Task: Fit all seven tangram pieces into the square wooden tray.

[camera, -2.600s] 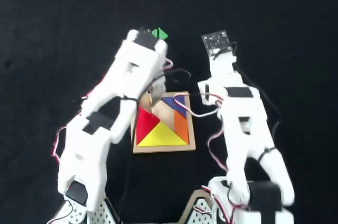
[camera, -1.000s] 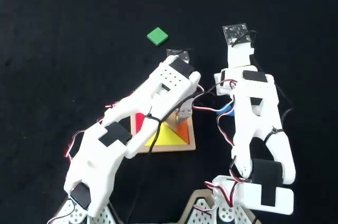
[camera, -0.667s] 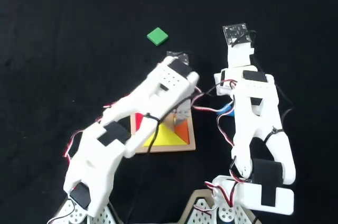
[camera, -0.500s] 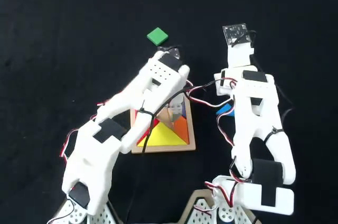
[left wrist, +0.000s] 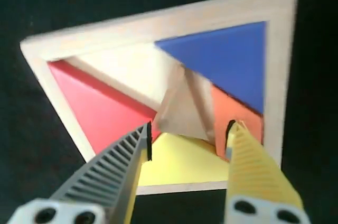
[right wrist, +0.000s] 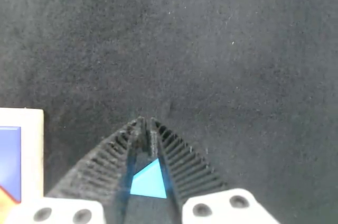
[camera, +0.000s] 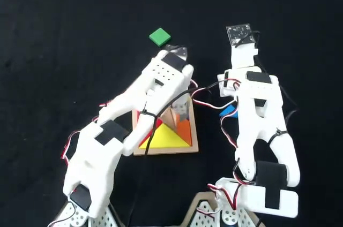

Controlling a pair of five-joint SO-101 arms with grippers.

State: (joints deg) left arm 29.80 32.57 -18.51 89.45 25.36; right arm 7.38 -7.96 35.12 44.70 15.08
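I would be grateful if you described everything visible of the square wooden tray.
The square wooden tray is pale, light-grained wood with a raised flat rim, and it lies flat on the black cloth. Inside lie a blue triangle, a red triangle, a yellow triangle and an orange piece. A pale piece stands tilted near the middle, with bare floor beside it. The left gripper hangs open above, its fingers either side of the pale piece.

Square wooden tray (left wrist: 158, 18) pale wood. Red triangle (left wrist: 100, 108), blue triangle (left wrist: 227, 60), orange piece (left wrist: 235, 113), yellow triangle (left wrist: 179, 163), beige piece (left wrist: 182, 110). Green square (camera: 159, 37). Table cloth (camera: 53, 50) black. Light blue triangle (right wrist: 149, 180). Right gripper (right wrist: 146, 122) black, ribbed. Left gripper (left wrist: 188, 128) grey and yellow.
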